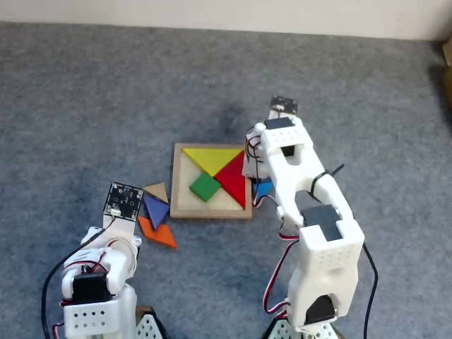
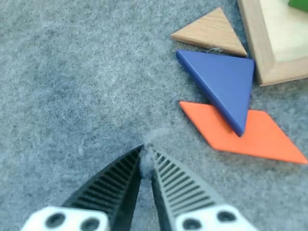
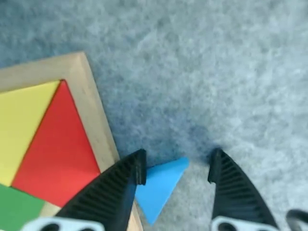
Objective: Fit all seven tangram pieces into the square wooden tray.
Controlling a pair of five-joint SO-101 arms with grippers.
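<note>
Grey felt table [image 1: 85, 106] carries wooden tray [image 1: 212, 213], wood triangle [image 1: 157, 191], dark blue triangle [image 1: 155, 209] overlapping orange parallelogram [image 1: 159, 234], light blue triangle [image 3: 161, 185].

Square wooden tray [image 1: 212, 213]: one.
Tangram pieces: seven.
- Triangles, five: yellow triangle [image 1: 210, 157], red triangle [image 1: 233, 180], plain wooden triangle [image 1: 157, 191], dark blue triangle [image 1: 155, 209], light blue triangle [image 3: 159, 185].
- Green square [image 1: 205, 187]: one.
- Orange parallelogram [image 1: 159, 234]: one.

Inside tray: three pieces. Outside: four.
Arms: two. Claws: two, left claw [image 2: 146, 149] and right claw [image 3: 178, 161].
</note>
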